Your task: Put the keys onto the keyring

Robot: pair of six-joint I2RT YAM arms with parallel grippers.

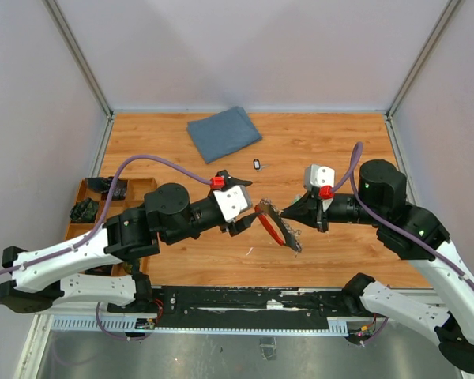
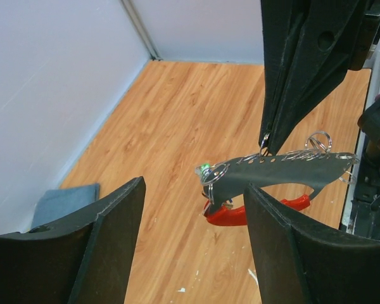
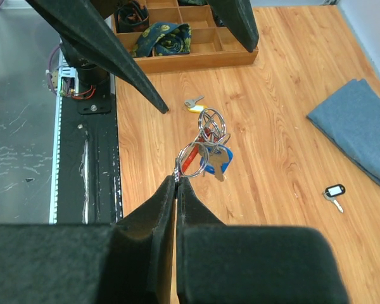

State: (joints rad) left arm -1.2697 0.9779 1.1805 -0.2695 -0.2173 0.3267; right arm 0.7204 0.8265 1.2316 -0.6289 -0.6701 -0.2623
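My right gripper (image 3: 177, 179) is shut on a silver ring of the keyring (image 3: 206, 149) and holds it above the table. The keyring has a red curved loop (image 2: 231, 215), a grey strip (image 2: 285, 170) and several silver rings. The blue key (image 3: 223, 159) hangs among the rings. The yellow key (image 3: 193, 105) lies on the table to the left of the keyring. My left gripper (image 2: 194, 188) is open and empty, just short of the red loop. In the top view the two grippers, left (image 1: 249, 213) and right (image 1: 299, 213), face each other with the keyring (image 1: 275, 227) between them.
A small black-headed key (image 1: 257, 165) lies further back on the table. A folded blue cloth (image 1: 223, 132) lies at the back. A wooden compartment tray (image 1: 103, 197) with dark items stands at the left. A black rail (image 1: 245, 300) runs along the front edge.
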